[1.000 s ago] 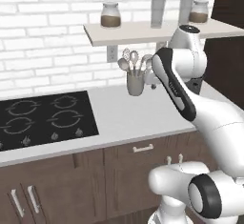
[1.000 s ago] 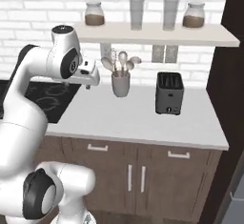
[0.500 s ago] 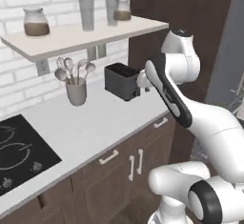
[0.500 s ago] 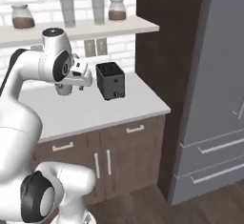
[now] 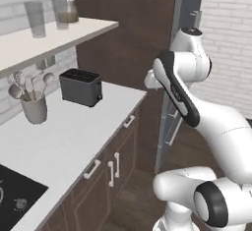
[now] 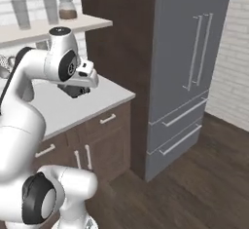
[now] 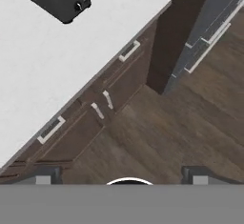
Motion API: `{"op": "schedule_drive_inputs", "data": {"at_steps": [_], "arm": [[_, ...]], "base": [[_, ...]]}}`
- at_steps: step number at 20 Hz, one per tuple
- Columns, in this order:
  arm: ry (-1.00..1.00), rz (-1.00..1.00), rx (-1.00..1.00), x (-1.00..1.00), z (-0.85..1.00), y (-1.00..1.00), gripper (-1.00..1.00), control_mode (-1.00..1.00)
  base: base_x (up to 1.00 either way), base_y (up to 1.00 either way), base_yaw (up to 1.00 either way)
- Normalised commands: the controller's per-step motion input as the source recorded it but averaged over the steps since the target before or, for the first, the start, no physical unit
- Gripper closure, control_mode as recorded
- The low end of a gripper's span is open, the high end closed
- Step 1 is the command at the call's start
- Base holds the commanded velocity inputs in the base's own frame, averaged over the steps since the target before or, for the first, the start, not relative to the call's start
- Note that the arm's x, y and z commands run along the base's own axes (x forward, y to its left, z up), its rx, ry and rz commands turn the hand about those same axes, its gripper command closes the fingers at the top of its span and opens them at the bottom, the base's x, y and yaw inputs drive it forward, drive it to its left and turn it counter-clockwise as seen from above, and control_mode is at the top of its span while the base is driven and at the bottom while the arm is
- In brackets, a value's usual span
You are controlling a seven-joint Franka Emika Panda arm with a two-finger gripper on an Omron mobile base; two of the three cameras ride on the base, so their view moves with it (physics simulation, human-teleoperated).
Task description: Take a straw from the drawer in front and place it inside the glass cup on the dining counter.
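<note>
So there's a tall grey fridge (image 6: 194,72) with long bar handles, standing next to a dark wood panel (image 6: 121,43). Left of that runs the white kitchen counter (image 5: 74,136) over dark-brown cabinets (image 7: 102,104). A black boxy toaster (image 5: 81,87) sits on it, with a pale utensil holder (image 5: 34,108) full of spoons beside it. Up on the white shelf (image 5: 44,36) are a couple of tall glasses (image 5: 35,13) and a jar (image 5: 68,12). Gripper (image 7: 121,173) hangs over the wood floor (image 7: 162,132), fingers spread wide, nothing in them. Can't spot the straw anywhere here.
</note>
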Motion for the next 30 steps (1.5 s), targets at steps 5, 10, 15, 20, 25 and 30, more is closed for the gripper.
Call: {"op": "schedule_drive_inputs", "data": {"at_steps": [5,10,15,20,25,30], "arm": [[0.0,0.0,0.0,0.0,0.0,0.0,-1.0,1.0],[0.0,0.0,0.0,0.0,0.0,0.0,-1.0,1.0],[0.0,0.0,0.0,0.0,0.0,0.0,-1.0,1.0],[0.0,0.0,0.0,0.0,0.0,0.0,-1.0,1.0],[0.05,-0.11,0.1,-0.26,0.0,0.04,-1.0,-1.0],[0.15,-0.15,0.38,-0.33,0.0,-0.12,-1.0,-1.0]], "base": [[-0.58,0.71,-0.36],[-0.32,0.76,-0.3],[0.0,0.87,-0.32],[-0.14,0.77,-0.35],[-0.31,0.33,-0.2],[0.0,0.0,0.0]]}}
